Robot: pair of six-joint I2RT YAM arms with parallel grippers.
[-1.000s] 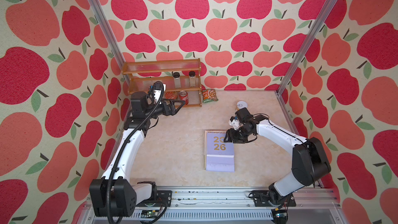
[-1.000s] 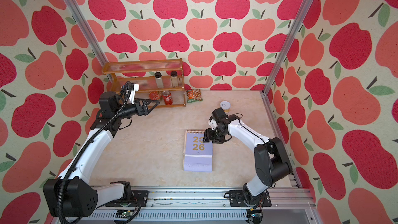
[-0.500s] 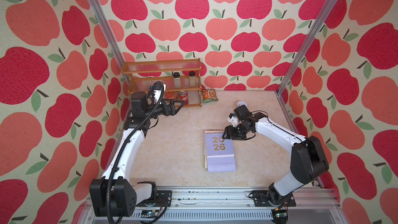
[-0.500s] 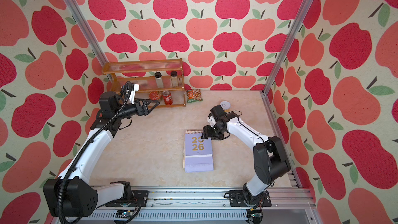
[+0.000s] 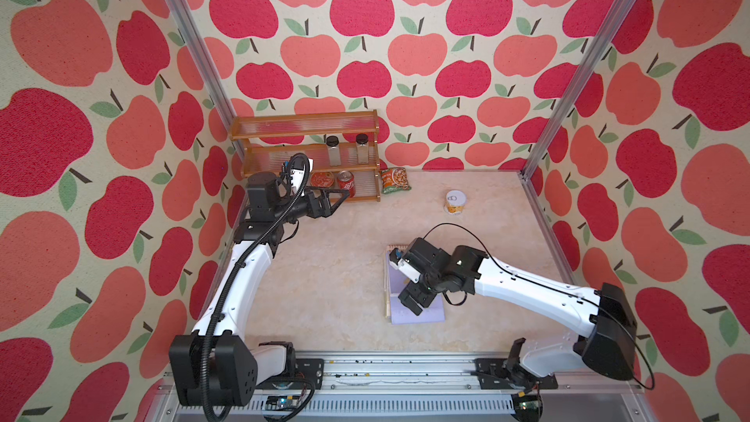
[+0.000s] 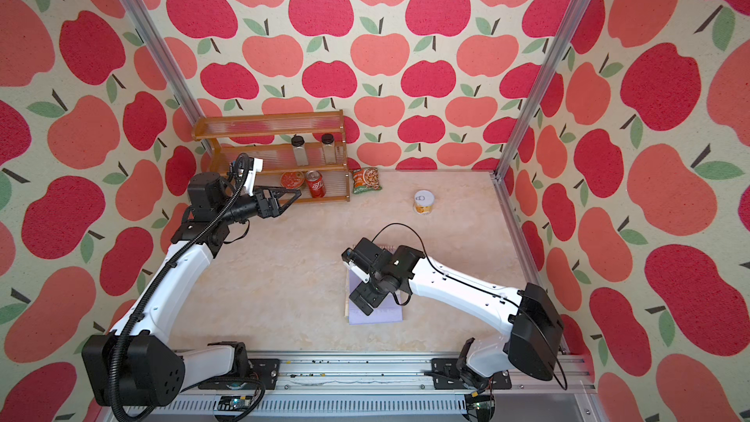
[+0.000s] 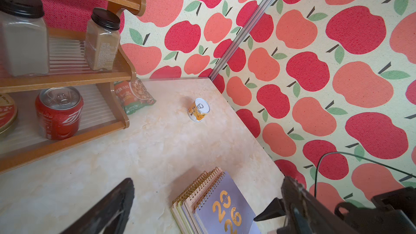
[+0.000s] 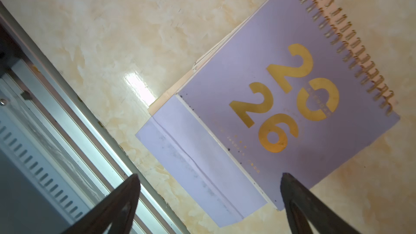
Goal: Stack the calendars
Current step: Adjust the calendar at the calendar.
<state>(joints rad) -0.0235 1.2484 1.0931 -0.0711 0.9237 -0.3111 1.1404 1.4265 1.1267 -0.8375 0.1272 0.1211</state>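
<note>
The calendars [image 8: 326, 149] look light, stiff and slick (spirals may snag), best pinched at a side edge; both sets of jaws stand spread.

The right jaws have opened wide and swung from beside the calendars [image 5: 426, 314] to over them.

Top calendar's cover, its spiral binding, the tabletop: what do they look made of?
Top calendar cover: matte lilac card or coated paper, with a shinier gold-foil-looking "2026".
Spiral binding: gold-coloured wire loops, probably metal, though coated plastic is possible.
Tabletop: glossy, cream marble-pattern veining with a sharp light reflection; stone or laminate, cannot tell.
</note>
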